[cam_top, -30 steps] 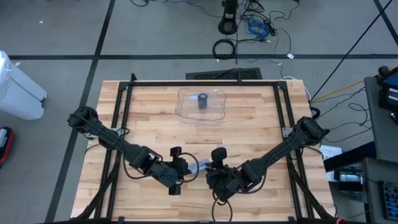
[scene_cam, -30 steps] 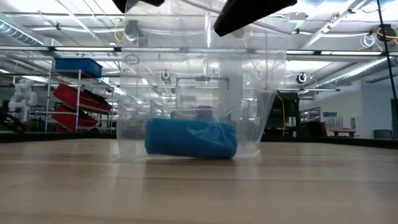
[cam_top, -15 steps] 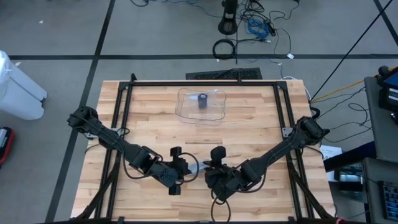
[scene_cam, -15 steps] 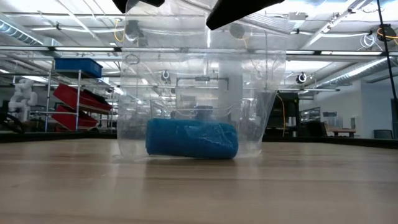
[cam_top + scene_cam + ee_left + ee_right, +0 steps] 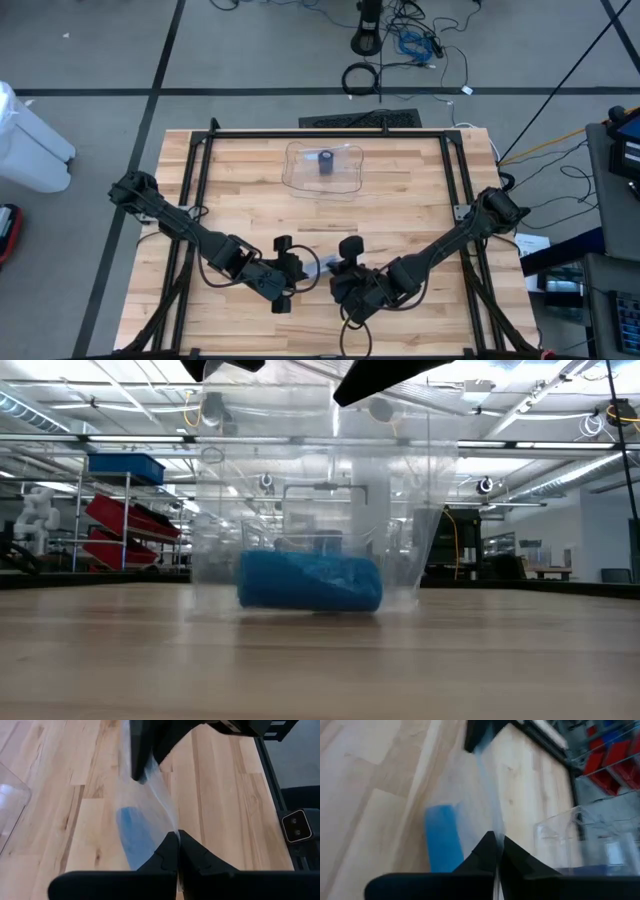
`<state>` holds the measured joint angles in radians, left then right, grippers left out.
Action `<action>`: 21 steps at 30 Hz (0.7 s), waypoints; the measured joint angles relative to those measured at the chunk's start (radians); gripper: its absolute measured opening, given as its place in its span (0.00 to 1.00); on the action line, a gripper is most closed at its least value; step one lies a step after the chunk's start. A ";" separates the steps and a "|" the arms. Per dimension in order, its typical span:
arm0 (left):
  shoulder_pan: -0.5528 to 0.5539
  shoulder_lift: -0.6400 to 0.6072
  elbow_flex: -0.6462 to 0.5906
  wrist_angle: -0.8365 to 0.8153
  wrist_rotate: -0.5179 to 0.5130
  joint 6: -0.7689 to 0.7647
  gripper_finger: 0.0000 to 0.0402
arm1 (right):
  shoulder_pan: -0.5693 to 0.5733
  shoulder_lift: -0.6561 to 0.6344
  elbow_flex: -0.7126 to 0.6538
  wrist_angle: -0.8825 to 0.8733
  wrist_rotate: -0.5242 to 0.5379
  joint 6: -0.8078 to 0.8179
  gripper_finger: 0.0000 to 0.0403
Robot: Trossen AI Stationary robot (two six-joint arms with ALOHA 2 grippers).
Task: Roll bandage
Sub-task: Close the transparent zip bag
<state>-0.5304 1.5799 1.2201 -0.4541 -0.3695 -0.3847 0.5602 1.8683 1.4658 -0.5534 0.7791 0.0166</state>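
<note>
Holding: left gripper [image 5: 177,840] and right gripper [image 5: 496,845] are each closed on the top edge of a clear plastic bag [image 5: 310,530], pinching it from opposite ends.
Bandage: blue rolled bandage [image 5: 310,582] lies on its side at the bag's bottom, resting on the table, directly below and between both grippers.
Long axis: level, running along the line between the grippers; neither arm looks nearer.
Surface: pale wooden-plank table [image 5: 400,200], with a clear tray [image 5: 325,168] well apart.
Room: shelving with red bins [image 5: 130,525] behind.
</note>
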 joint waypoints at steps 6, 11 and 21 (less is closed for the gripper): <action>0.000 0.000 0.000 0.000 0.001 0.000 0.00 | 0.000 0.000 0.000 0.008 -0.029 0.006 0.00; 0.000 0.000 0.000 0.000 0.003 -0.001 0.00 | 0.003 0.000 0.000 0.029 -0.054 -0.003 0.04; 0.000 0.000 0.000 0.000 0.004 -0.001 0.00 | -0.016 0.000 0.000 0.073 -0.053 -0.032 0.15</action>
<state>-0.5304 1.5799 1.2201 -0.4540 -0.3657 -0.3859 0.5446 1.8683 1.4658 -0.4809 0.7261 -0.0151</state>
